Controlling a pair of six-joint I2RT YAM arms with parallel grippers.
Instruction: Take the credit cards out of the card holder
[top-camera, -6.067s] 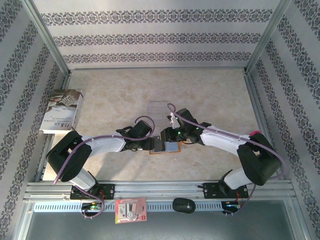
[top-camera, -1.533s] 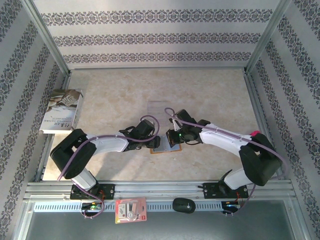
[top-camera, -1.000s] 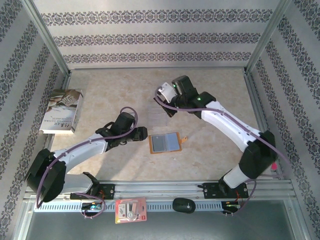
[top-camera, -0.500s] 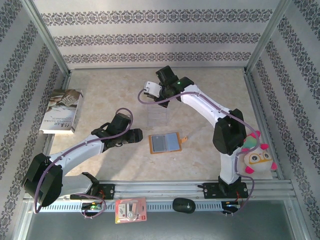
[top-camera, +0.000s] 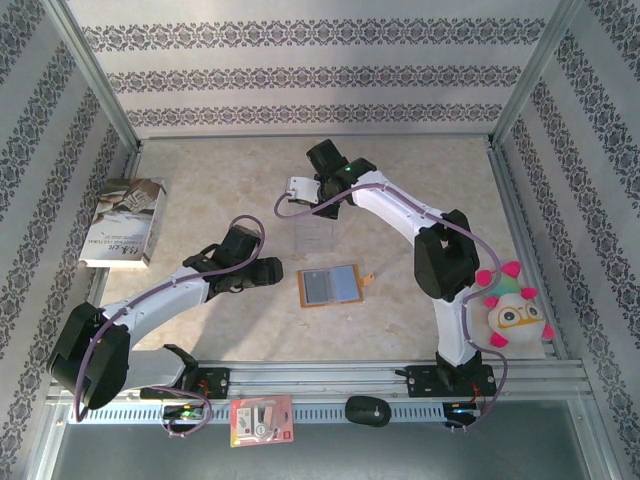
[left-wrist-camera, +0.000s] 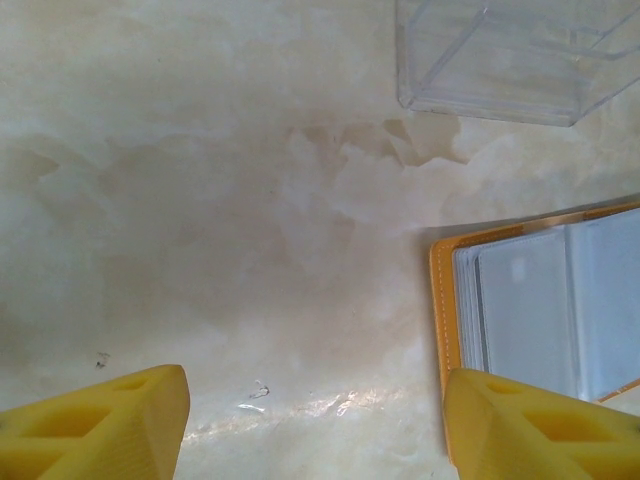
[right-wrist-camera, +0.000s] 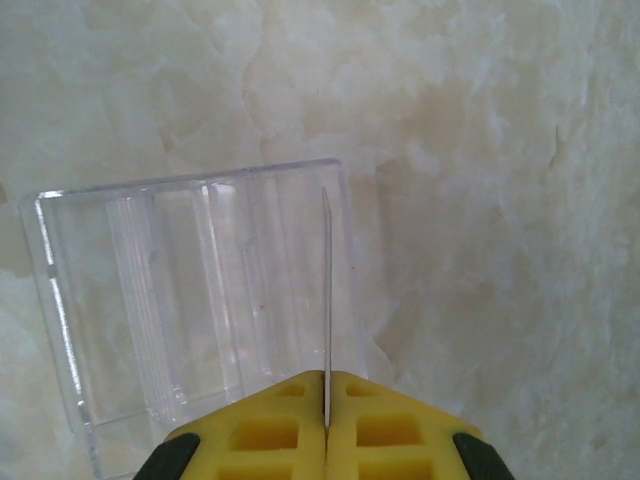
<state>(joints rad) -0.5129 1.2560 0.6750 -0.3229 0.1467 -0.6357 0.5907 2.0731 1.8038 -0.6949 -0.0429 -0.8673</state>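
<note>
No legible text anywhere. Far left, book (top-camera: 124, 222): dark lettering low on pale cover, too small to read. Near edge, red-and-white packet (top-camera: 261, 420) on slotted rail (top-camera: 120, 413): printed face, possibly product label, wording blurred.

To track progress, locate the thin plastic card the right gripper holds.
The thin plastic card stands edge-on in the shut right gripper, right wrist view, above one end of the clear plastic stand.

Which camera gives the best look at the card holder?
Top external: the whole card holder lies open and flat, snap tab on its right. Left wrist crops it to an orange edge and grey-blue pockets.
</note>
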